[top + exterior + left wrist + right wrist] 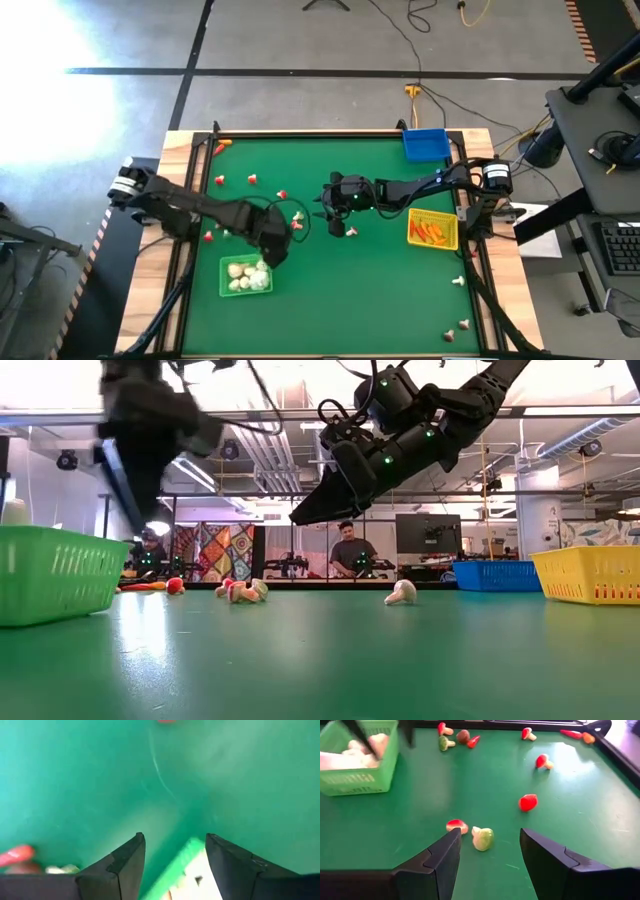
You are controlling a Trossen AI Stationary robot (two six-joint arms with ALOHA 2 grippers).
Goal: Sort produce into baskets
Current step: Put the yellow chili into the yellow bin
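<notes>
On the left, my left hand (272,252) hangs just over the top right corner of the green basket (228,288). Its two dark fingers stand apart and nothing is between them. Through them I see the bright green rim right below. The basket is shiny plastic with little holes in its sides, and it holds a pile of pale, round garlic bulbs (246,277). More small red and white bits (250,180) lie loose on the bench (380,310), up and to the left of that hand.

In the middle, my right hand (325,207) hovers over the flat green top. Its fingers are spread too, and empty. Right in front of it, past the fingertips, sit two tiny toys that almost touch: a red-topped piece (456,825) and a pale green and white round one (483,838). The round one is nearer the gap between the fingers. A red lump (528,802) lies a bit farther on. I think the right hand is the near one for these, and it only has to go down and a little forward.

On the right, the yellow basket (414,239) holds orange carrot sticks (430,231), long and thin. The blue basket (425,145) sits at the far edge of the bench.
</notes>
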